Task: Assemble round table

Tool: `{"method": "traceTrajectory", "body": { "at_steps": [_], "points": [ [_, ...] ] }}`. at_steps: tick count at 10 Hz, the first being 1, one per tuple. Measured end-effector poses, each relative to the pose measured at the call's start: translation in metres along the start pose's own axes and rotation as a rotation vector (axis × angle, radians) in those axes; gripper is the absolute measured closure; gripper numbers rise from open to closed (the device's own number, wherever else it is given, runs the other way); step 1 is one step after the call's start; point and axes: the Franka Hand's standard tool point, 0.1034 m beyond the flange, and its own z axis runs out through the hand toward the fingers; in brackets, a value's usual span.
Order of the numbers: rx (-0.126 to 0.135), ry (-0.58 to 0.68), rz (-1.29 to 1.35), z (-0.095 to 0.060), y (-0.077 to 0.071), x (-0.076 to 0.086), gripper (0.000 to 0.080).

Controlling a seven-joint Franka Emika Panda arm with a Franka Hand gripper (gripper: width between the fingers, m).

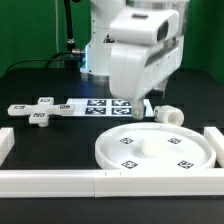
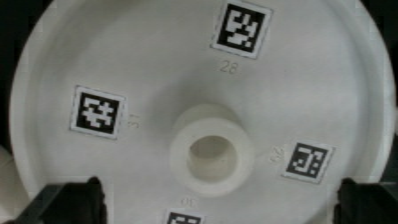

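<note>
The round table's large rimmed disc [image 1: 150, 140] lies flat near the front rail, tags facing up. It fills the wrist view [image 2: 160, 70], with its raised central hub and hole [image 2: 214, 155] showing. My gripper [image 1: 142, 108] hangs just above the disc's far edge. It is open [image 2: 222, 208], its dark fingers [image 2: 71, 200] wide apart over the disc with nothing between them. The cross-shaped four-arm piece [image 1: 40, 110] lies at the exterior view's left. The short thick post [image 1: 170, 114] lies on its side behind the disc at the right.
The marker board [image 1: 95, 105] lies flat behind the disc, partly hidden by the arm. White border rails run along the front [image 1: 60, 182], the left [image 1: 5, 140] and the right [image 1: 211, 135] of the black table.
</note>
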Motion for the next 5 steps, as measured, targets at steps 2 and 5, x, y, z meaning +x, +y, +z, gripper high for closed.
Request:
{"method": "traceTrajectory", "body": {
  "at_steps": [2,5],
  "points": [
    [-0.008,0.002,0.161,-0.0133,-0.0086,0.0052,0.0150],
    [-0.007,0.001,0.196,-0.0121,-0.0097,0.0062,0.0150]
  ]
}}
